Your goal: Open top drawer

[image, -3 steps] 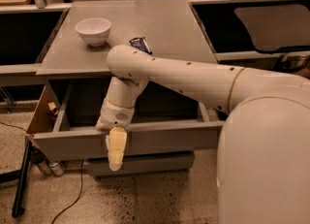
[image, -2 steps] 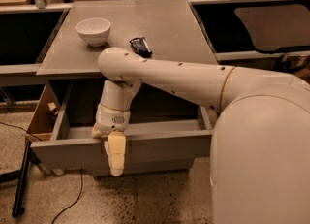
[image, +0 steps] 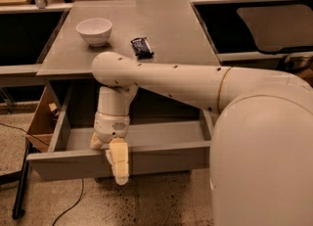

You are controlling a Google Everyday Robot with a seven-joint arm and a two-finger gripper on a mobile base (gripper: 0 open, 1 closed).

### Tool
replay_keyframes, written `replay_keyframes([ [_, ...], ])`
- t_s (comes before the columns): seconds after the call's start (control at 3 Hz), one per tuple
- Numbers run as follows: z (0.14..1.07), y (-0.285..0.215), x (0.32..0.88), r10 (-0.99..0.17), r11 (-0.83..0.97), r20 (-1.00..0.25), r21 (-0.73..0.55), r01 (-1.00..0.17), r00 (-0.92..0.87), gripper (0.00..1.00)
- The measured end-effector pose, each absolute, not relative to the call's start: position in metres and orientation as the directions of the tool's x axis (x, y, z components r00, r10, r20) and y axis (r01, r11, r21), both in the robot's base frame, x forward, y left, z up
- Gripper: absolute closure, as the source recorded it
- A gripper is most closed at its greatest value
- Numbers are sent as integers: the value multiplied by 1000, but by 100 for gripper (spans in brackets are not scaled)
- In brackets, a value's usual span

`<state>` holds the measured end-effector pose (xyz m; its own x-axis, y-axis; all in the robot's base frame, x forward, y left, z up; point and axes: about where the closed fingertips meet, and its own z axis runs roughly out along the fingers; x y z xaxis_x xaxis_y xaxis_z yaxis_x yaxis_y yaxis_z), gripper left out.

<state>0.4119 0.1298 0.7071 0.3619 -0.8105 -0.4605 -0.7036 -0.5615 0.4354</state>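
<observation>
Top drawer (image: 161,159): standing open below the bench (image: 166,29).
Gripper (image: 109,157): at its front wall, fingers (image: 120,164) open over it.

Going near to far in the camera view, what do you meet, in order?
First the gripper at the front wall of the open top drawer → packet → bowl.
</observation>
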Motion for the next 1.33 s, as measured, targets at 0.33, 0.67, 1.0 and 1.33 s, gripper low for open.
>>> replay_keyframes([
  [0.33, 713, 121, 410, -824, -542, -442, 433, -721, 354, 0],
  [0.67, 728, 108, 423, -854, -465, -431, 380, -799, 292, 0],
  [1.0, 744, 95, 441, -874, -348, -444, 287, -893, 198, 0],
  [1.33, 754, 88, 466, -877, -235, -465, 200, -951, 119, 0],
])
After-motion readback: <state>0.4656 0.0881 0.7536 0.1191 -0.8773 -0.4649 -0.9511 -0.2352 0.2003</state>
